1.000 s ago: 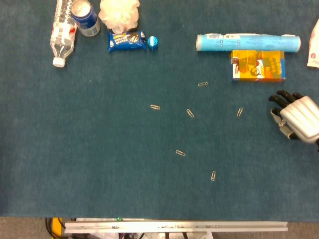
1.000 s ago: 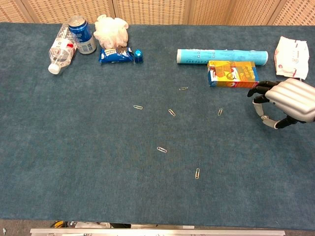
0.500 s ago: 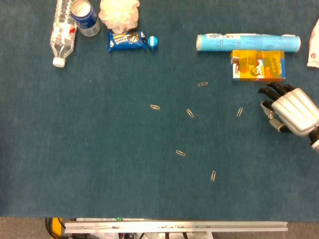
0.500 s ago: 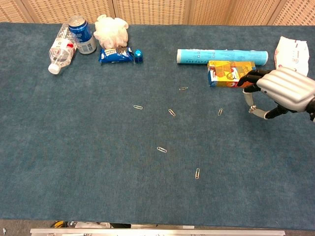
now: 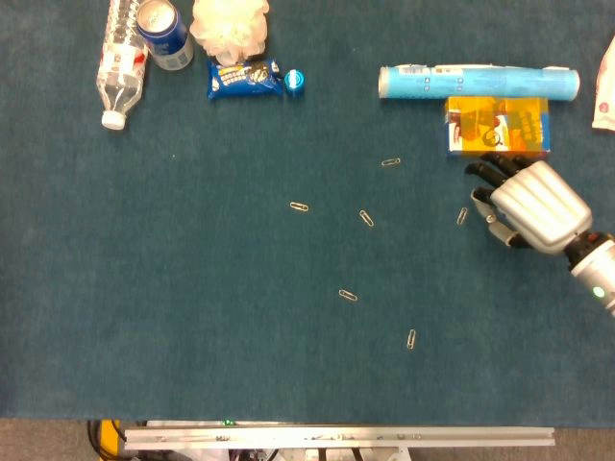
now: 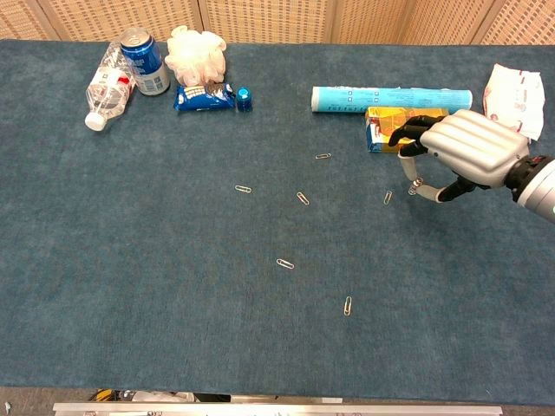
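Head view: right hand (image 5: 527,205) hovers empty, fingers apart, just beside a paper clip (image 5: 462,216) on its thumb side; orange box (image 5: 498,126) beyond its fingertips, print unreadable.

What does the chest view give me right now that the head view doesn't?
Only the chest view shows the wicker panels behind the table, the whole white packet at the far right, and the right hand from the side, fingers curled over the orange box.

Only the head view shows the gap between the hand and the nearest paperclip from above.

Both show the blue tube, the bottle, the can and the scattered paperclips.
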{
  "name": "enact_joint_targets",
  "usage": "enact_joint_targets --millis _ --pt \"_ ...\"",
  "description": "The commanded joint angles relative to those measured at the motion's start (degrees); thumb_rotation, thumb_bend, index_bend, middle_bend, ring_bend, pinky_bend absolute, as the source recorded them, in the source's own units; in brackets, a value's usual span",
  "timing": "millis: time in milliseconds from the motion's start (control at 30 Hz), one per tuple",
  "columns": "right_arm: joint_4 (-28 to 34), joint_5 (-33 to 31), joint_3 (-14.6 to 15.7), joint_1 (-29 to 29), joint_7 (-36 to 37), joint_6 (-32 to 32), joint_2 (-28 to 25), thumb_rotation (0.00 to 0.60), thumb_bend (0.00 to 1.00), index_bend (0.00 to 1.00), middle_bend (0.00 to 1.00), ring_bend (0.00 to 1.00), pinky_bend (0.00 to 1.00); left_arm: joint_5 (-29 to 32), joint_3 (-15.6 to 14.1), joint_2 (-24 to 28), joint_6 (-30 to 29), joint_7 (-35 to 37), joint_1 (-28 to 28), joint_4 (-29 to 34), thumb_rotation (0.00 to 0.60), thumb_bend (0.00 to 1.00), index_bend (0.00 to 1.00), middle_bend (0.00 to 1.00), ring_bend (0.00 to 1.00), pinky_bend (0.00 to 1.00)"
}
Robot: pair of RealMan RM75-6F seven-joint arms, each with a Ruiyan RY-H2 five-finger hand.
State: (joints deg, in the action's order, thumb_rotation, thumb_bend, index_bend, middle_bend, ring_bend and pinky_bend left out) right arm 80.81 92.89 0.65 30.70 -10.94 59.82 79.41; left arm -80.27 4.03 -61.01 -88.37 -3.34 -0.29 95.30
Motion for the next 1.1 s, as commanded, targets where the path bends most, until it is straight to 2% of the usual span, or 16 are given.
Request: enact_joint_targets --millis 33,533,1100 --pt "0.0 -0.1 -0.3 0.5 0.0 -0.4 0.5 0.600 0.30 0.59 0.26 0.17 0.37 0.5 0.3 0.3 -0.3 0.3 0.2 0.2 0.600 0.05 0.30 0.34 0.33 0.45" --pt "-3.2 -0.7 -0.1 1.9 1.9 -1.5 3.7 0.600 0.30 0.59 0.27 0.17 0.37 1.0 0.5 0.9 -0.6 1.2 0.8 0.4 0.600 0.05 0.30 0.34 0.33 0.45" --pt "0.0 -0.4 -2.3 5.2 3.1 -1.7 3.4 0.600 0.30 0.59 0.27 0.17 0.37 2.6 0.8 1.1 -1.5 0.8 1.9 0.6 0.600 0.05 0.30 0.34 0.33 0.45"
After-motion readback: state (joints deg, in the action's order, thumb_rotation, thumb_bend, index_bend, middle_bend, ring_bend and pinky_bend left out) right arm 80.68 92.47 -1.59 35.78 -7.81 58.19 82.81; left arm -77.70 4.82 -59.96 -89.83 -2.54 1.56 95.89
